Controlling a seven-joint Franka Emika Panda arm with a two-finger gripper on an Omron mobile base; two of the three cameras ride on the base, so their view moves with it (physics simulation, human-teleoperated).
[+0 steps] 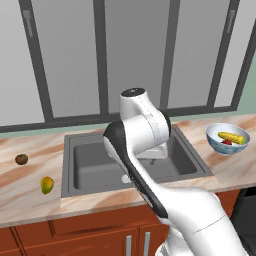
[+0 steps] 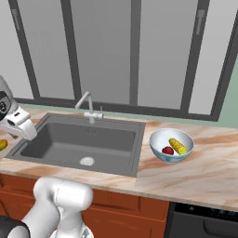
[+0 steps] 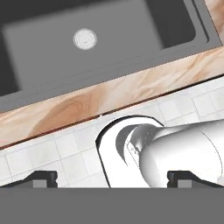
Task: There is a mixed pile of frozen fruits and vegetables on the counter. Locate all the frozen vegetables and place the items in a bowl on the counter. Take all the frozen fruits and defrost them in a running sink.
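Left of the sink [image 1: 135, 160], on the marbled surface [image 1: 30, 197], two fruits remain: the brown kiwi [image 1: 21, 159] farther back and the yellow-green mango [image 1: 47, 185] nearer the front edge, well apart from each other. The mango's long axis stands roughly upright in the left base view, tilted slightly. Its edge also shows at the left border of the right base view, cut off.

The end effector [image 3: 112, 178] sits over the front of the sink, camera looking down across the basin, the silver drain [image 3: 85, 38] and the surface strip toward the floor tiles. Both fruits therefore lie to the robot's left of it, the mango the nearer of the two, probably the next pick. Its two dark tips stand wide apart at the bottom of the hand view with nothing between them: spread and empty.

In the left base view the arm's own wrist hides the tap and part of the hand. Whether water runs is hard to judge; no stream is visible.

Right of the sink, the pale bowl [image 2: 159, 139] holds the corn cob [image 2: 177, 146] and the red tomato [image 2: 168, 150], side by side. Vegetable half looks finished.
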